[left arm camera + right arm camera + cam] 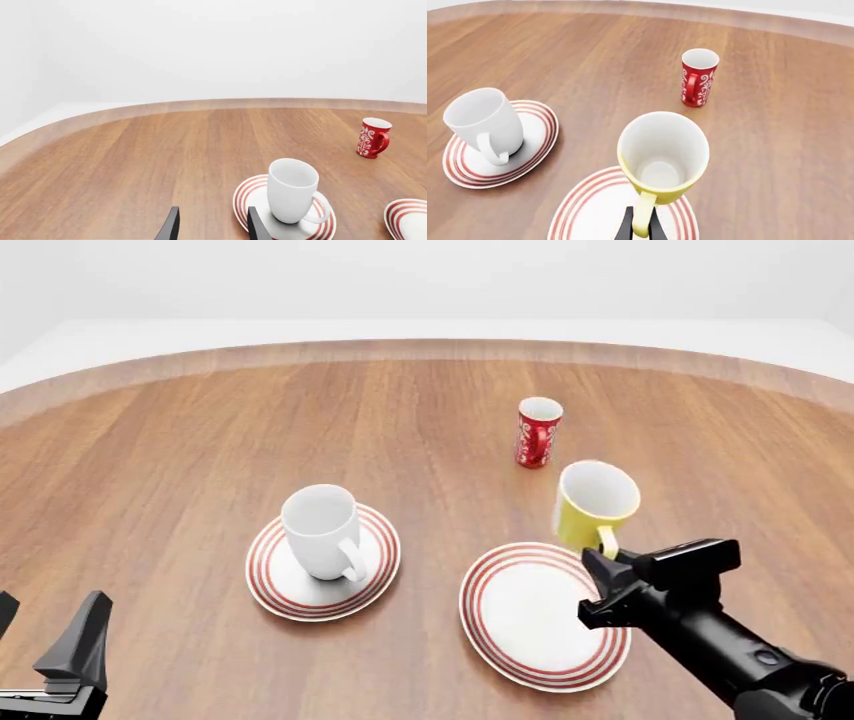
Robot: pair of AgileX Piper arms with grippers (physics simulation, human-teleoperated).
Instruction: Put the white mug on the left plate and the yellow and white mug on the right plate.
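We have the small mug, yellow outside and white inside (662, 157), pinched by its yellow loop handle between the narrow dark fingers of our right gripper (639, 225), which are closed tight on that handle. In the front view the mug (595, 503) appears lifted, upright with its mouth open to the camera, at the far right edge of the larger white plate with thin red rings (527, 615); whether its base clears the table there we cannot tell for sure. The plate itself is still bare.

The large plain white ceramic mug (324, 530) already stands upright on the smaller red-ringed white plate (274, 580), handle toward us, so we judge that half of the job finished. Our left gripper (212, 225) sits low and near us, well apart from that plate, its dark fingers spread and holding nothing. A tall red cup with white patterning (538, 432) stands farther out on the brown wooden table (200, 440), beyond the yellow mug.

The step in hand is carrying the yellow mug over its plate. Next we should bring it inward above the plate's middle, lower it level, then let go of the handle.
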